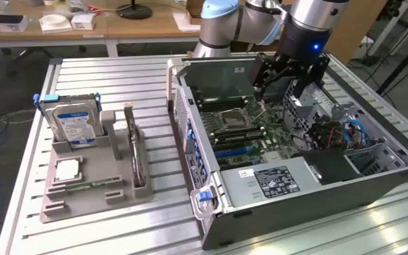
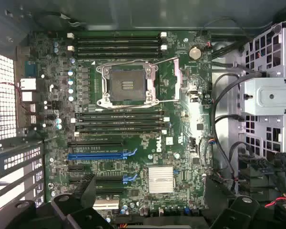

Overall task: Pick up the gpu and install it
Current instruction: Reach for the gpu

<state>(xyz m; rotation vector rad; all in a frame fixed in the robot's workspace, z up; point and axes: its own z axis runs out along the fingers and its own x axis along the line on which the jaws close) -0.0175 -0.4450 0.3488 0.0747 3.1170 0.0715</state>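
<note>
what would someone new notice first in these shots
The open computer case lies on its side on the slatted table, its motherboard bare, with the arm's open, empty gripper hovering over it. On the exterior view's left, a grey tray holds the blue-labelled hard drive and the gpu, which stands on edge.

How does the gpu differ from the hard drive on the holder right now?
The gpu is a thin brown card seen edge-on; the hard drive is thicker, silver, with a blue label facing the camera. Both stand upright in the gray holder.
</note>
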